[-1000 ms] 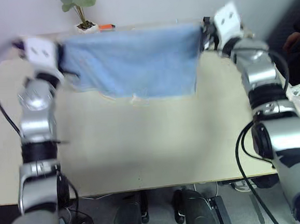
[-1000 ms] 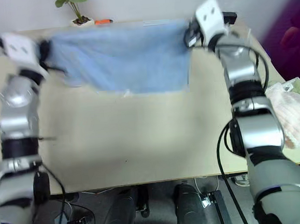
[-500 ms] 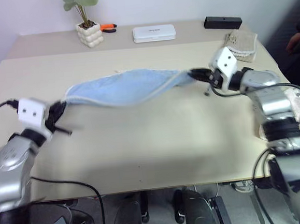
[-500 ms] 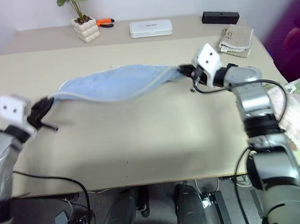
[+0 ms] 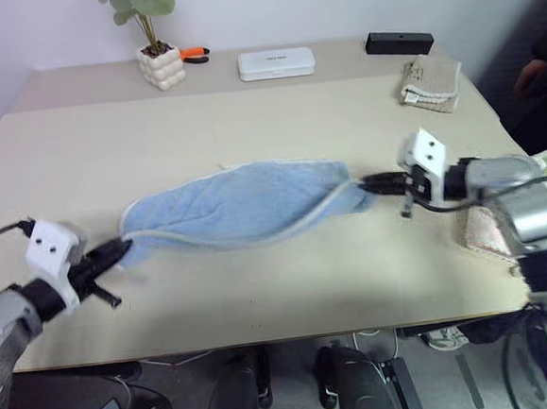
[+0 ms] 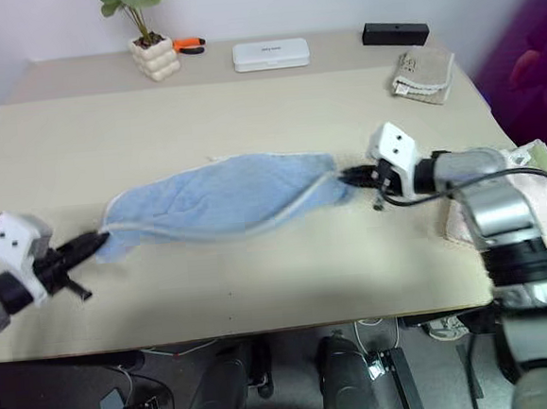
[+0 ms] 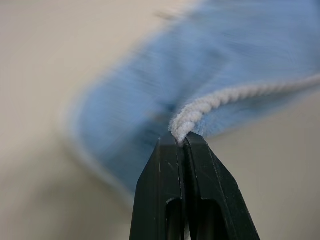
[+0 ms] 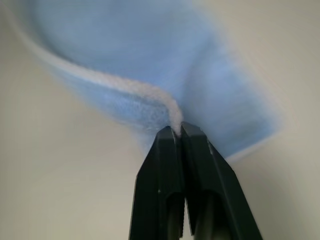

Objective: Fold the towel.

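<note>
the left gripper (image 5: 120, 247) and right gripper (image 5: 365, 184) each pinch 1 corner of the towel (image 5: 240, 203), jaws clenched, stretching it across the table (image 5: 261, 291) ready for folding.

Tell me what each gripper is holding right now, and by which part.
Both hold the light blue towel. The left gripper is shut on the whitish edge trim at its left end, and the right gripper is shut on the trim at its right end.

Light blue terry towel (image 5: 240, 202) with whitish trim, doubled over, sagging on the bench (image 5: 261, 291) — stretched between left gripper (image 5: 123, 245) and right gripper (image 5: 365, 184), corners pinched.
</note>
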Robot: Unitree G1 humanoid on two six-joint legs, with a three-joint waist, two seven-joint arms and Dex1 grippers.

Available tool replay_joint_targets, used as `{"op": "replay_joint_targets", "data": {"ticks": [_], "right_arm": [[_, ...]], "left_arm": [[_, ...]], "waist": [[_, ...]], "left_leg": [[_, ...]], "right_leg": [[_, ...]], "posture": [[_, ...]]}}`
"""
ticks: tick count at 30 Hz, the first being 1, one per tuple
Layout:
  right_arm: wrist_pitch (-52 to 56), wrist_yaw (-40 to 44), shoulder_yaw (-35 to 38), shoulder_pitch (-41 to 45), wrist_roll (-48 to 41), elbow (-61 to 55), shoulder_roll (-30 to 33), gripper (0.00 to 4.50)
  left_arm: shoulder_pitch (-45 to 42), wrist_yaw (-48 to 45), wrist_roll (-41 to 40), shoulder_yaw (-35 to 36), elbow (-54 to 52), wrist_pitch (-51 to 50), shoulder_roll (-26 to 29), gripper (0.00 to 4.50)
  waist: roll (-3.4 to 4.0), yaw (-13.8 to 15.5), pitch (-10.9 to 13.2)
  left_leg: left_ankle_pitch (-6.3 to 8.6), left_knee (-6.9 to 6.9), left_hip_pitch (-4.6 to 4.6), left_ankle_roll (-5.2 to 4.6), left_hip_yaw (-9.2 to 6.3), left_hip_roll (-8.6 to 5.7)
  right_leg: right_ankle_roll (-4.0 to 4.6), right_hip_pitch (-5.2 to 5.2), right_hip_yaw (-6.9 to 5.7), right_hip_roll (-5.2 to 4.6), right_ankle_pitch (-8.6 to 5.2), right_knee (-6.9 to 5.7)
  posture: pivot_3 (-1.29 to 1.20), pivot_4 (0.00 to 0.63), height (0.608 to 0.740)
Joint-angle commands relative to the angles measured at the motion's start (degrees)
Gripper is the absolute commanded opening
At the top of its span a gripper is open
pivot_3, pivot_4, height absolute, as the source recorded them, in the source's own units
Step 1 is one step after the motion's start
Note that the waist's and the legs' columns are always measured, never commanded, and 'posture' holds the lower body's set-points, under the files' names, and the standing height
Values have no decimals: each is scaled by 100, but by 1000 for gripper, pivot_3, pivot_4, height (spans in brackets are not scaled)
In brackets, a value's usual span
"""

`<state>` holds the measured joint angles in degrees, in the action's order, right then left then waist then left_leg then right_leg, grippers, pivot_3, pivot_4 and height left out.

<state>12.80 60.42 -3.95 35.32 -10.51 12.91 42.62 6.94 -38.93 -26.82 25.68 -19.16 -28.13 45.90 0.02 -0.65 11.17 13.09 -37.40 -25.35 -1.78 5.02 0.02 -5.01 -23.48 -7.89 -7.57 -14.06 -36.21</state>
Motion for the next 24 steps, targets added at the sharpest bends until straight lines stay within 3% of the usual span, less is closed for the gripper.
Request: {"op": "replay_joint_targets", "data": {"ticks": [1,7,11,14,19,24], "right_arm": [[-436,-226,86,385,256,570,-54,68],[-897,-391,109,856,451,1141,-215,68],[-1883,-2663,584,2637,970,2530,-555,68],[-2351,-3003,679,3202,954,2925,-532,68],[-2328,-2437,702,3220,626,2690,-485,68],[-1859,-1414,519,2292,359,1860,-375,68]], "left_arm": [[-327,29,385,-193,572,452,-4,0],[-1092,173,741,-412,1312,954,-78,0],[-3563,2089,1611,-333,2660,2066,-336,0],[-4505,2547,1490,1,3176,2321,-346,0],[-4270,1968,1126,179,3010,2461,-89,0],[-2514,1021,761,276,2232,2009,102,0]], "waist": [[0,4,0],[-7,-5,3],[-29,-7,46],[-42,-15,47],[-43,-57,36],[-39,-62,43]], "left_leg": [[4,1,-1,-9,9,-2],[8,1,-5,-19,20,-6],[-19,-2,-8,-5,13,-6],[-68,17,-52,4,8,-6],[-53,64,10,-18,45,-7],[-51,44,1,-21,55,0]], "right_leg": [[-3,-1,2,-1,0,-1],[-19,2,1,-5,-7,4],[-15,-10,1,-3,-3,-16],[-3,-63,4,0,49,-27],[-26,-5,3,-5,35,14],[-26,-16,6,-5,35,7]], "posture": [[0,150,733],[0,150,733],[0,150,733],[0,150,733],[0,150,733],[0,150,733]]}}
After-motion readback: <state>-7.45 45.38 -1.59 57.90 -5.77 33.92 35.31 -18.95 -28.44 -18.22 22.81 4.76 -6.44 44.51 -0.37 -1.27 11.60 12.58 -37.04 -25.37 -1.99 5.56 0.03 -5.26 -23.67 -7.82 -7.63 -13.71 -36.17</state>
